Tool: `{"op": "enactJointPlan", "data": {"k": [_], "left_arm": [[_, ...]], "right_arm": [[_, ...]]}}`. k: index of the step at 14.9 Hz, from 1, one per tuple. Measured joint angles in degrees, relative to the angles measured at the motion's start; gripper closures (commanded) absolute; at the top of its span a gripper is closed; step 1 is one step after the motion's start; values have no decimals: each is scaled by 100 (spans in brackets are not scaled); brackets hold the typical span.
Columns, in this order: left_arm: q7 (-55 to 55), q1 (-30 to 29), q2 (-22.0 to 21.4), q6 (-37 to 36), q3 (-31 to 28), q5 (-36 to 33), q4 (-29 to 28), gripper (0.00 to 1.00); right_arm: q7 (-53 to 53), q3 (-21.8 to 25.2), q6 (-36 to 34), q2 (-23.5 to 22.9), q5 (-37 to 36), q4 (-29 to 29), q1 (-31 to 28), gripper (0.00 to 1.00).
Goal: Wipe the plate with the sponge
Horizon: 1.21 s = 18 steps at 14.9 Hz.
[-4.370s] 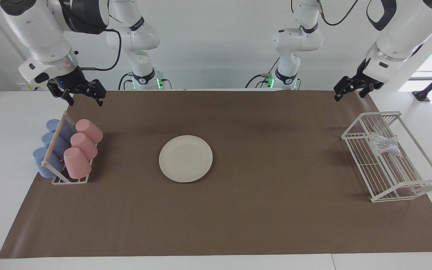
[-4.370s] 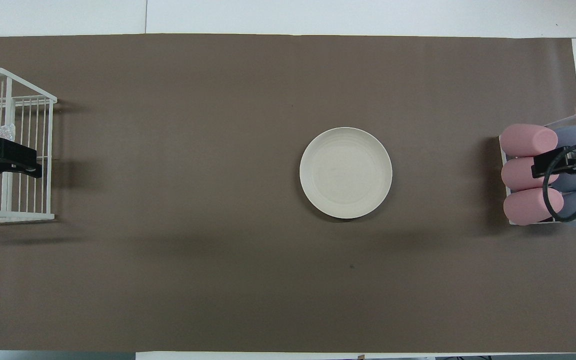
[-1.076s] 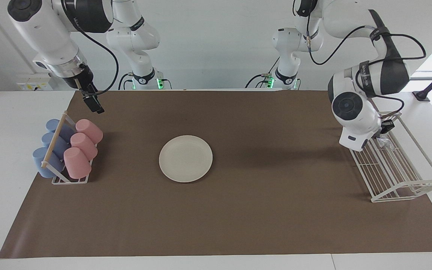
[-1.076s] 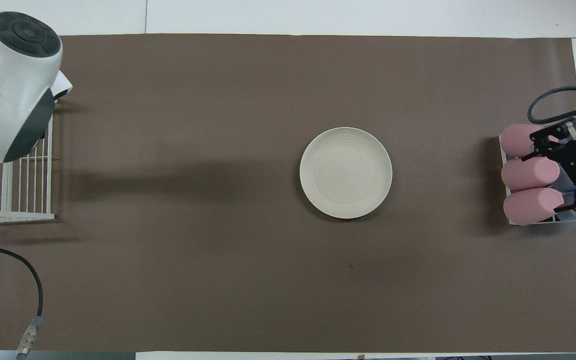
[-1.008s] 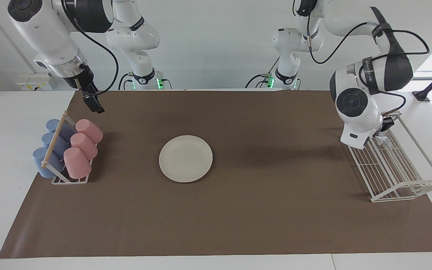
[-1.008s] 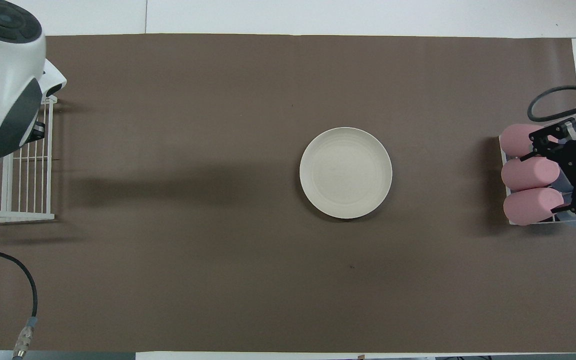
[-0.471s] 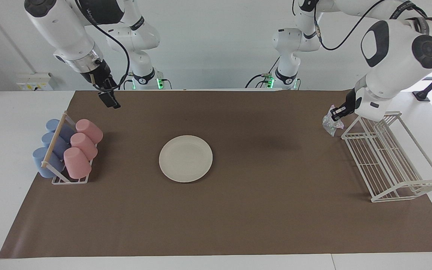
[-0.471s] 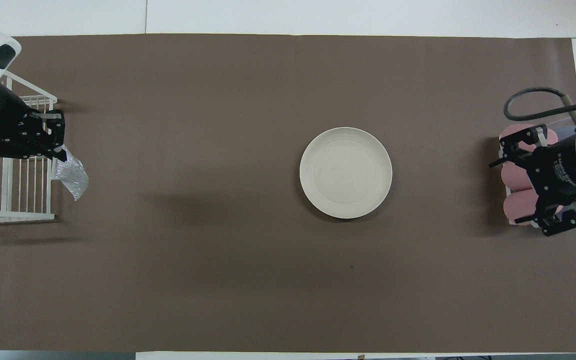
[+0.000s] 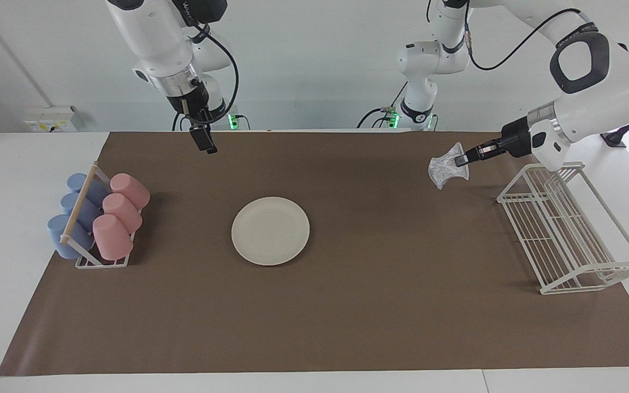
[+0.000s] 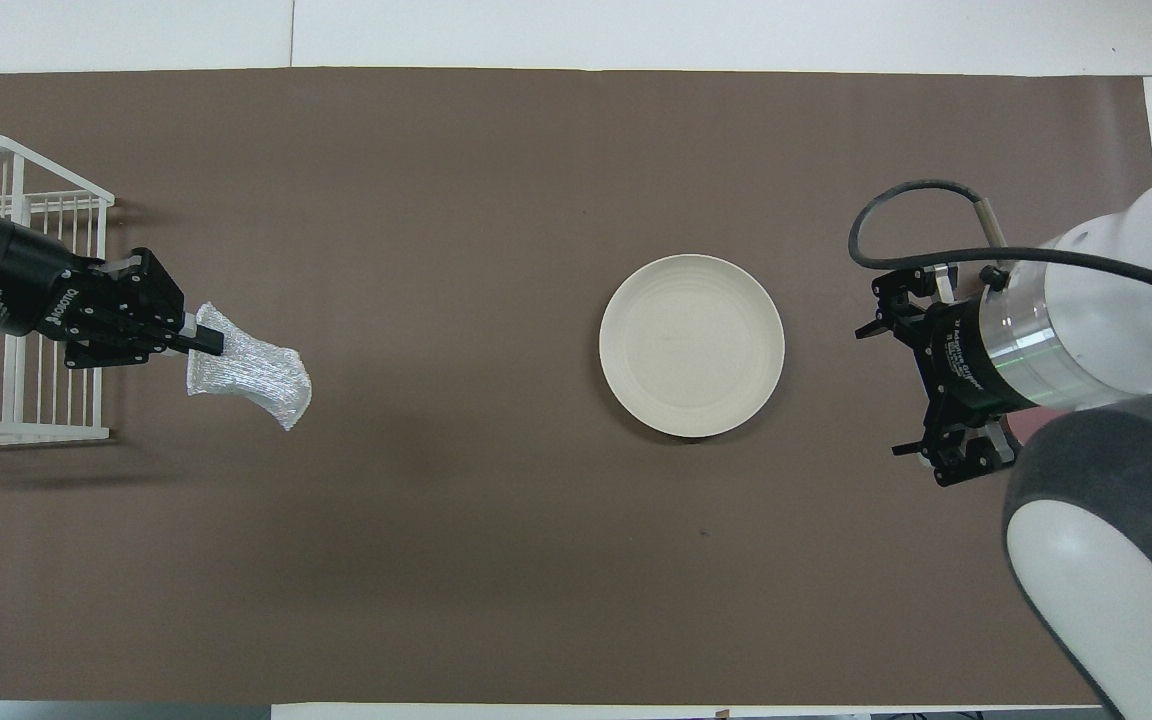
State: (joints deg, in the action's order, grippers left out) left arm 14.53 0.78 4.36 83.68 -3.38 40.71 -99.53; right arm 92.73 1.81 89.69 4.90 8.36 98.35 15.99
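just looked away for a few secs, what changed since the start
The left pincer took the sponge out of the wire rack and carries it toward the plate. The open right pincer swung from over the cups toward the plate. Plate, cups, rack stayed put.

Bare brown mat (image 9: 380,262) lies all round the plate (image 9: 270,231); wire rack (image 9: 571,229) and cup rack (image 9: 96,221) flank the ends.

Glittery mesh sponge (image 9: 445,169), matt plate (image 9: 270,231)
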Motion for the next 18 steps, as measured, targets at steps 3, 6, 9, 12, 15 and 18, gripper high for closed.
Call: {"op": "enactJointPlan", "data": {"k": [3,6,9,12,15,18], "left_arm": [[-679,-29,-690,438,2,1117,-1348,100],[-1329,-5,-1323,794,71,2095,-2493,100],[-1766,410,-1686,1209,120,2828,-3139,100],[-2294,770,-1736,1331,136,3483,-3328,100],[-3048,936,-1711,1344,138,3939,-3541,100],[-3574,1191,-1638,1350,142,4217,-3667,100]], "right_arm": [[287,-154,262,0,113,2,11,0],[1068,-721,735,-1,127,10,23,0],[1281,-924,782,-1,127,12,32,0],[1281,-887,825,-1,127,17,17,0],[1281,-891,1130,-2,137,83,27,0],[1434,-909,1210,-17,360,99,180,0]]}}
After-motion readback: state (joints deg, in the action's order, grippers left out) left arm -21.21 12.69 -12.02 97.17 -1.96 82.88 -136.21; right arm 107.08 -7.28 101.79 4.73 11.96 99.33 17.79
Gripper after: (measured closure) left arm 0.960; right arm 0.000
